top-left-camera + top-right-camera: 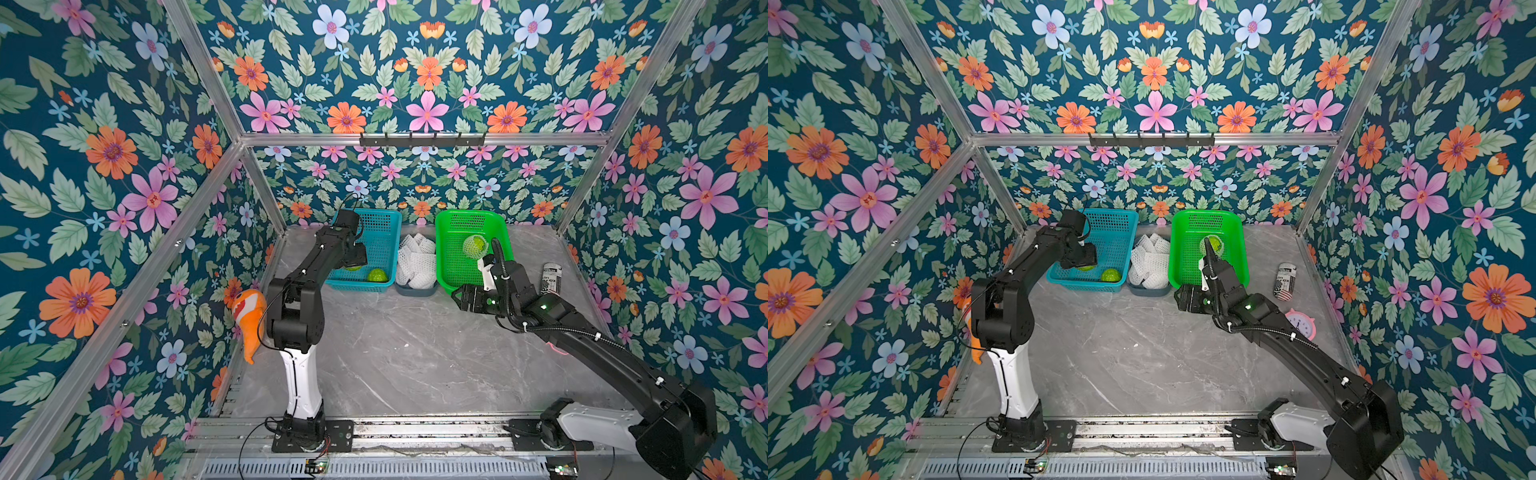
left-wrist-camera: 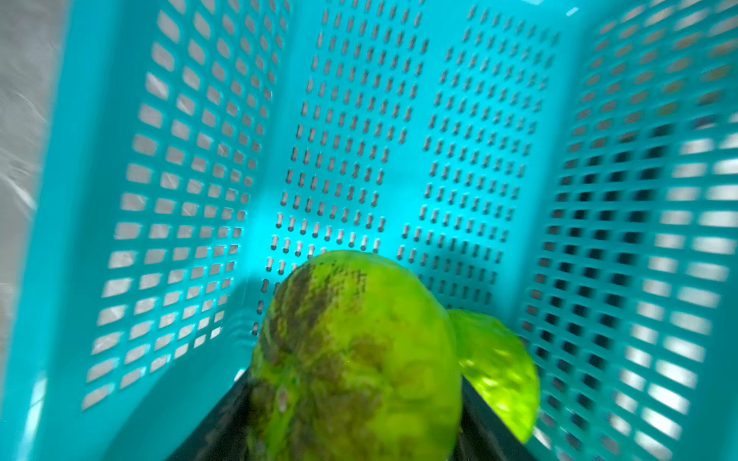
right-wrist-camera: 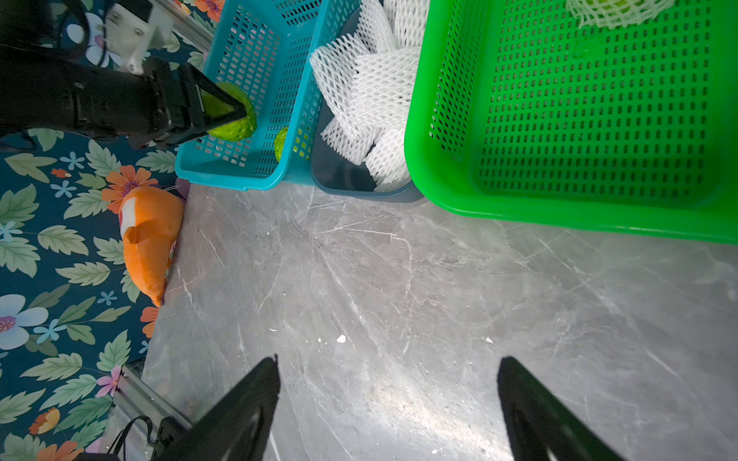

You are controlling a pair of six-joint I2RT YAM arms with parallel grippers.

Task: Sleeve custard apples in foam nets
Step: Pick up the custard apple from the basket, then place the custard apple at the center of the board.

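Fruit [image 3: 236,129] sits pinched in the left gripper [image 3: 233,117] inside the blue basket [image 3: 223,176]. Right gripper [image 3: 389,361], outside it, gapes empty

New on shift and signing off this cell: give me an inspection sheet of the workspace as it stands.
Surface: grey marble table, few white flecks.
Job's things: loose custard apple in blue basket; netted custard apple in green basket; foam nets in grey tray.
Clutter: plush fish, can, pink clock.
Grippers: left gripper shut on gripped custard apple; right gripper open, empty.
Cables: black conduit along right arm.
Surroundings: floral walls, aluminium frame.
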